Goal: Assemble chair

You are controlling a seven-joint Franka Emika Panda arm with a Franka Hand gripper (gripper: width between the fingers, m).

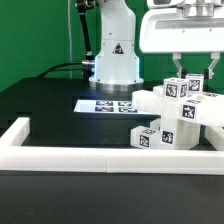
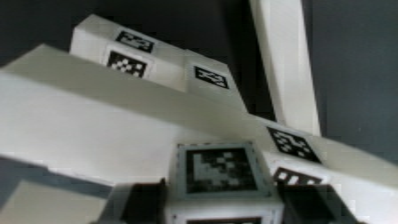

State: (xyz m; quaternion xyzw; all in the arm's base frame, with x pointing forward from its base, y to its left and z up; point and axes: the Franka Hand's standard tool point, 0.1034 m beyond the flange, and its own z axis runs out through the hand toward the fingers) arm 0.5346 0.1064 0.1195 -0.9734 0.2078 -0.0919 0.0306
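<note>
One black table [image 1: 40,110] fills most of the exterior view, green backdrop behind it. Robot base [image 1: 114,50], white w/ a black triangle sticker, stands at the far side of the table, well off to the exterior view's left of the gripper. Long low white border rail [image 1: 90,156] runs along the near table edge, below and in front of the gripper, turning a corner at the exterior view's left end. Marker board [image 1: 105,105] lies flat on the table betw. base and chair parts, to the exterior view's left of and lower than the gripper.

Chair [image 1: 175,118]: chunky white tagged pieces clustered directly under the gripper, on the table just behind the rail. Several tagged blocks stacked, a slanted flat panel leaning toward the exterior view's right. Nothing stands betw. gripper and the chair pieces.

Gripper [image 1: 192,70] comes down from the white wrist housing at the top, fingers pointing straight down, one each side of the topmost tagged block. Contact w/ block: cannot tell in the exterior view, too small. Wrist view: tagged square-ended piece [image 2: 224,170] sits close under the camera, flat panel [image 2: 125,110] and a square bar [image 2: 285,60] beyond it; dark fingers visible at the bottom, one each side of the tagged piece, but gripping or just straddling cannot be told.
</note>
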